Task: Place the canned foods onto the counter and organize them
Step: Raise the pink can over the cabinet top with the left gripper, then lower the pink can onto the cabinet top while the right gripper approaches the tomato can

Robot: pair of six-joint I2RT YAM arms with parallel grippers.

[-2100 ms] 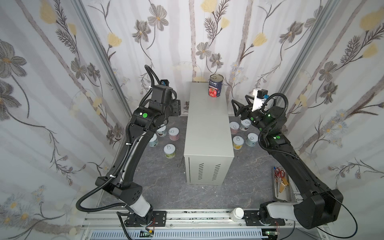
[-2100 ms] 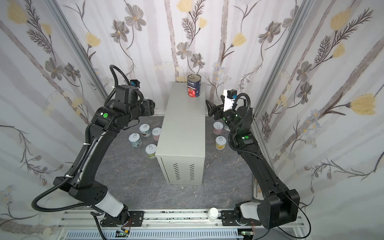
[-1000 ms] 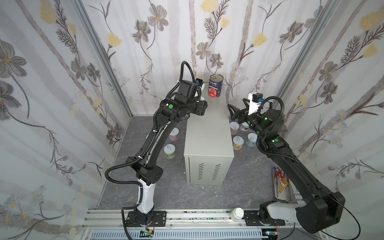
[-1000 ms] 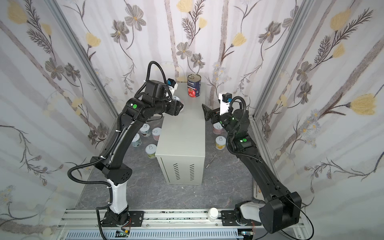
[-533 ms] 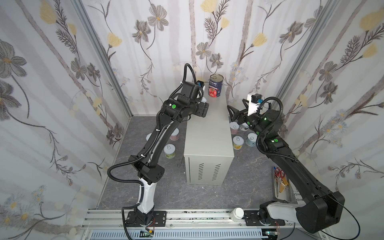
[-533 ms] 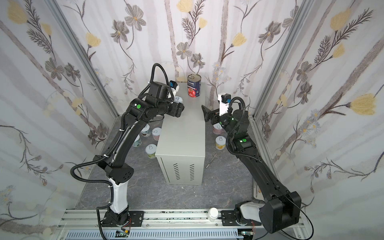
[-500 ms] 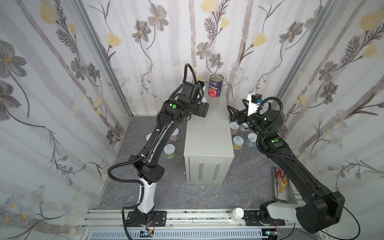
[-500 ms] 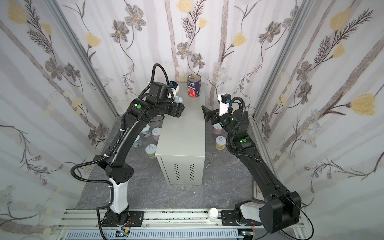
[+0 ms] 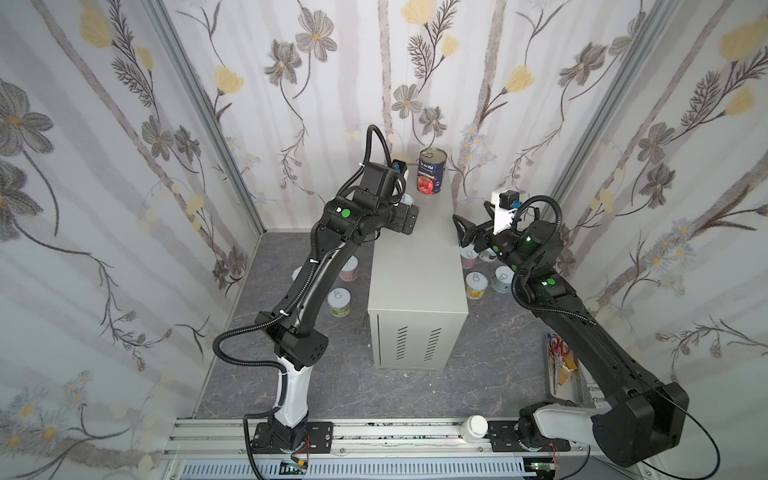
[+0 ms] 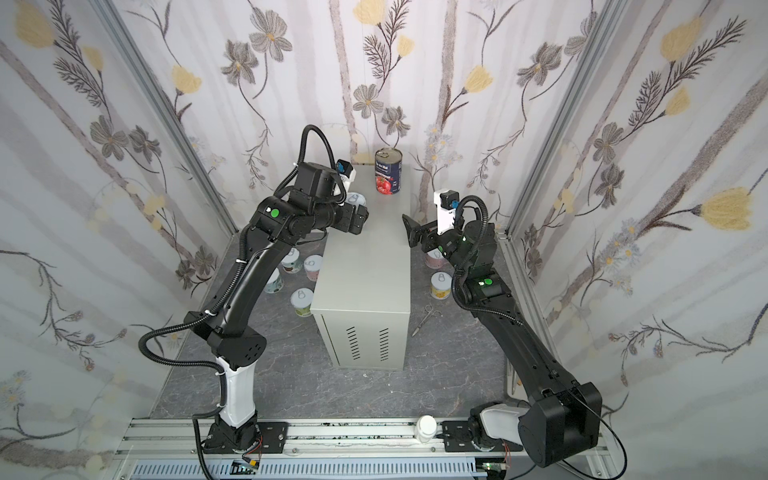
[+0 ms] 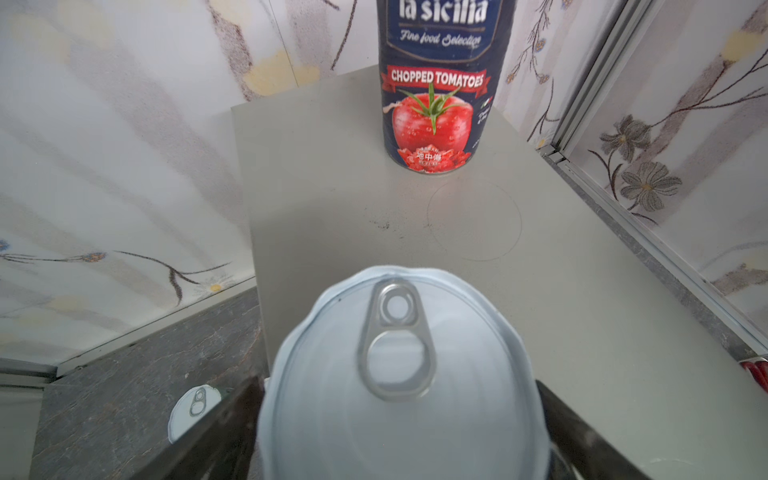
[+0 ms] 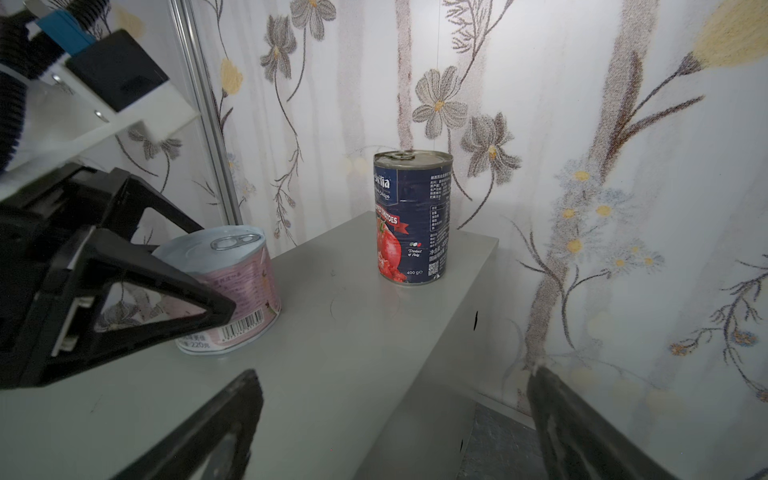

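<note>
The left arm has swung up from the floor and brought a pink can [image 12: 249,286] onto the counter [image 9: 415,266]. It stands on the top between the fingers of the left gripper [image 11: 401,407], whose jaws look spread and free of it. Just beyond that gripper stands the tomato can [image 9: 432,172]. The right gripper [image 9: 471,226] hangs spread and empty at the counter's edge, facing the left one. Two cans are up — the other short cans [image 9: 340,301] wait on the floor [image 9: 415,390] below both grippers — so most of the job is left.

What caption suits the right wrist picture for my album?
Pink-labelled can on the grey counter between the jaws of the left gripper, tall tomato can standing behind.
</note>
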